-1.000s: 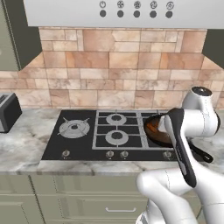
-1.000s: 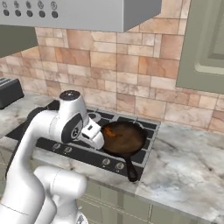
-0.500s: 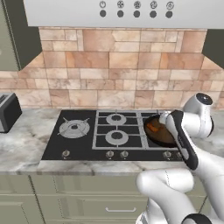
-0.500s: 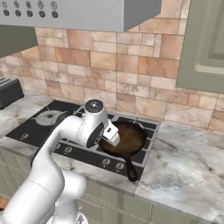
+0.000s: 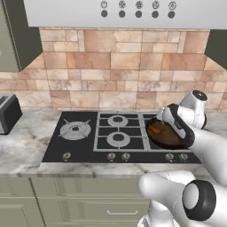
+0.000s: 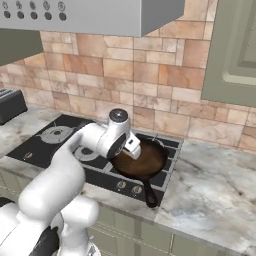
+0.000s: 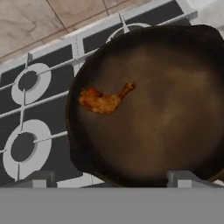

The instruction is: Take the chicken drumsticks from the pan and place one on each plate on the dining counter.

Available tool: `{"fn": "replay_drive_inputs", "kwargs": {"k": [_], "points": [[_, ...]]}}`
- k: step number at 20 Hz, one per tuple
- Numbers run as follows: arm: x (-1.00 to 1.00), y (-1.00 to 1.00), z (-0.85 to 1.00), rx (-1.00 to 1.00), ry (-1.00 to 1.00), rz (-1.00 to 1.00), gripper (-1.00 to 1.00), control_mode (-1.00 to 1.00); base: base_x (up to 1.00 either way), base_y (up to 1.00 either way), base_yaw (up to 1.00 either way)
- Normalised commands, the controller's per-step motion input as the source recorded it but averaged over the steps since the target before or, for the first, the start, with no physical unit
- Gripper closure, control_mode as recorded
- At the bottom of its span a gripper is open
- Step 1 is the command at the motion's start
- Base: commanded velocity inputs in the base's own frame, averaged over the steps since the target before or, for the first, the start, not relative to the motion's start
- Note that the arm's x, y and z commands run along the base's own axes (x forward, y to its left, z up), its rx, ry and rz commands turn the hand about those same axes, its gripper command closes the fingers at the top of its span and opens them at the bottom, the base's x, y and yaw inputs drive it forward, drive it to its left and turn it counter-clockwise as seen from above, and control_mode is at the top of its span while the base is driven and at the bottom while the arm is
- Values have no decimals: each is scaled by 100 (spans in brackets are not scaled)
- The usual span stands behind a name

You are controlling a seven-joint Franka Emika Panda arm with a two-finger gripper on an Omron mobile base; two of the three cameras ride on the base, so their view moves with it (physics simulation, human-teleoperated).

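The dark round pan (image 7: 166, 109) sits on the front right burner of the black gas hob (image 5: 88, 137), its black handle (image 6: 150, 192) pointing toward the worktop's front edge. One orange-brown chicken drumstick (image 7: 104, 99) lies in the pan's left part, bone end toward the middle. It also appears as an orange patch, the drumstick (image 5: 155, 128). My gripper (image 7: 111, 178) hovers open above the pan (image 6: 145, 162), looking down into it, with nothing between the fingertips (image 7: 39, 177). The plates and the dining counter are out of view.
A dark toaster (image 5: 6, 113) stands at the worktop's far left. Bare marble worktop (image 6: 215, 180) spreads right of the hob. A range hood (image 5: 124, 11) hangs overhead, and a tiled wall (image 5: 111, 66) closes the back. Other burners (image 7: 26, 81) lie left of the pan.
The arm has shifted only a little, and the hand hangs over the pan. The jaws stayed open; pan and drumstick have not moved.
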Motion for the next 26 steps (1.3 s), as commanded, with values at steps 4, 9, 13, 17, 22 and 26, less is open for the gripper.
{"fn": "replay_drive_inputs", "kwargs": {"k": [4, 9, 13, 17, 22, 26], "points": [[5, -10, -44, 1, 0, -3, -100, -100, 0, 0, 0], [46, -2, -19, 11, 3, -18, -100, -100, 0, 0, 0], [39, -4, 0, 26, 30, -29, -100, -100, 0, 0, 0], [0, -10, 4, 35, 61, -35, -100, -100, 0, 0, 0], [38, -8, -4, 11, 21, -34, -100, -100, 0, 0, 0], [33, 0, -21, 0, -1, -39, -100, -100, 0, 0, 0]]}}
